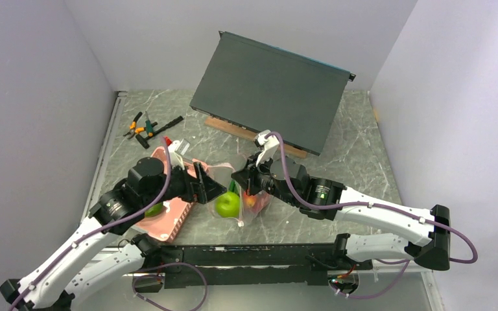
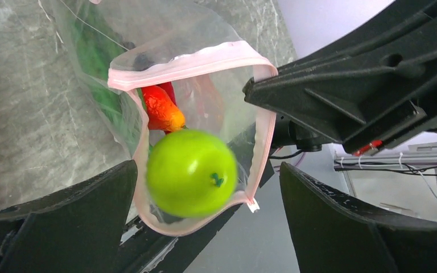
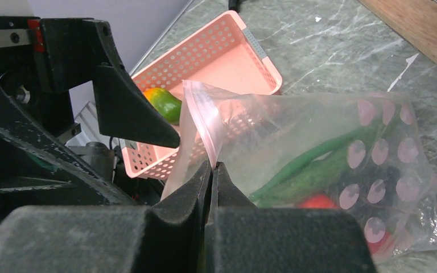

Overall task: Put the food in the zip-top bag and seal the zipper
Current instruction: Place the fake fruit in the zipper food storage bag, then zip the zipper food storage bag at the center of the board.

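The clear zip-top bag (image 1: pixel 254 194) lies between both arms with its mouth held open. My right gripper (image 3: pixel 211 168) is shut on the pink zipper (image 3: pixel 202 122) at the mouth's edge. My left gripper (image 2: pixel 207 170) is wide open over the mouth, touching nothing. The bright green apple (image 2: pixel 190 172), blurred, sits within the zipper loop (image 2: pixel 188 61), apart from both fingers; it also shows in the top view (image 1: pixel 227 204). Inside the bag are the long green pepper (image 3: pixel 313 162), a red piece (image 3: pixel 317 201) and an orange-red piece (image 2: pixel 162 111). The orange-green mango (image 3: pixel 164 102) lies in the basket.
The pink slotted basket (image 1: pixel 168 223) stands left of the bag under my left arm. Orange-handled pliers (image 1: pixel 139 126) lie at the back left. A large dark panel (image 1: pixel 269 91) leans at the back on a wooden strip (image 1: pixel 233 129). White walls close in both sides.
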